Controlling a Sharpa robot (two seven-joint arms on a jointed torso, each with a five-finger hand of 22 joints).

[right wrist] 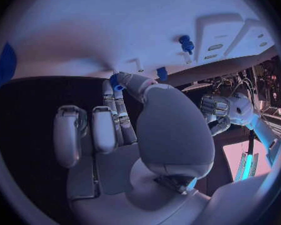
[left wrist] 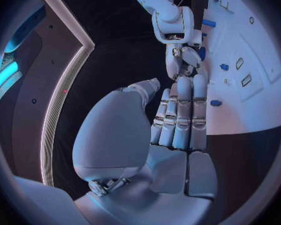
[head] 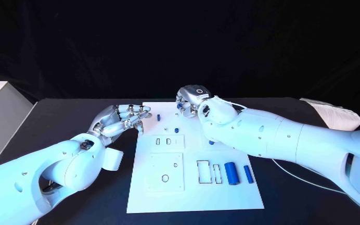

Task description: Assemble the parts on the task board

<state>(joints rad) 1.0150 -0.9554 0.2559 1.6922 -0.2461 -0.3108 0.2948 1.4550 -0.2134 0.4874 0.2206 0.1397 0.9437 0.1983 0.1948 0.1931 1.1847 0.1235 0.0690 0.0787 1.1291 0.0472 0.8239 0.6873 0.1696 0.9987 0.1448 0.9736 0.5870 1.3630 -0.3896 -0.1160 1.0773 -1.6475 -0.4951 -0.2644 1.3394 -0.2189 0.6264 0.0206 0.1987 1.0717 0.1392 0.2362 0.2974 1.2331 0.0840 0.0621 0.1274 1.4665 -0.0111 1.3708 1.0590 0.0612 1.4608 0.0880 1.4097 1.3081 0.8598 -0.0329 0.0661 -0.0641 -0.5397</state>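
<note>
We've got a small blue part [right wrist: 117,81] pinched in right hand [head: 196,102] fingertips at task board [head: 195,194] far edge; left hand [head: 120,121] curled, empty, beside board. Next: we seat it, needs fine alignment w/ its slot.

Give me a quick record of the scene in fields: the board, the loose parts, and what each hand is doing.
board: white task board lying flat on the black table
loose parts: two blue cylinders lying side by side near the board's right edge
left hand: at the board's left edge, fingers curled, nothing visibly held
right hand: over the board's far end, fingertips on a small blue part
</note>
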